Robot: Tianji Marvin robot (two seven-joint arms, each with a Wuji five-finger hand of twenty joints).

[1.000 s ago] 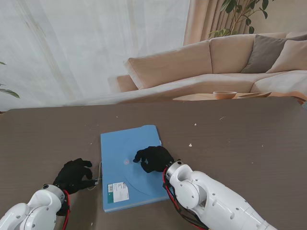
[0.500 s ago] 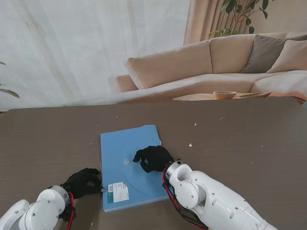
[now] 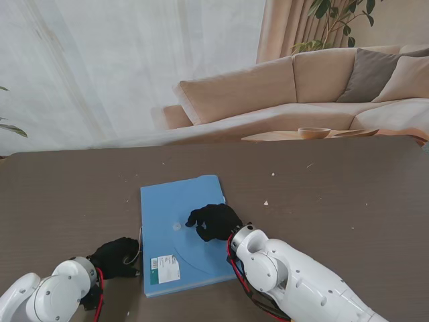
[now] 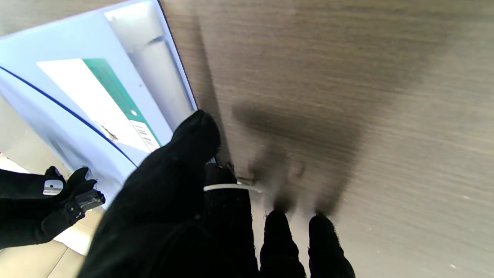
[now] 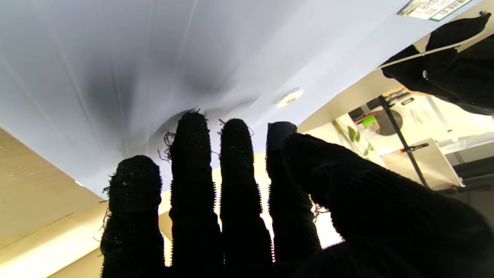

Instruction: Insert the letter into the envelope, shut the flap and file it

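Note:
A flat blue envelope (image 3: 175, 198) with a white and green label (image 3: 165, 270) and a small round button (image 3: 175, 227) lies on the dark table. The letter is not visible. My right hand (image 3: 214, 221) is held over the envelope beside the button, fingers partly curled just above the blue surface (image 5: 154, 58), holding nothing. My left hand (image 3: 117, 258) sits at the envelope's left edge, near its front corner. Its thumb and forefinger (image 4: 185, 185) are pinched on a thin white cord (image 4: 228, 187), which runs up toward the edge (image 3: 139, 243).
The brown table (image 3: 322, 201) carries a few small white crumbs (image 3: 266, 202). A beige sofa (image 3: 281, 94) and a low side table with a wooden bowl (image 3: 314, 132) stand beyond the far edge.
My left hand has drawn back toward me and closed in on the envelope's left edge with the cord. The right hand and the envelope have stayed put.

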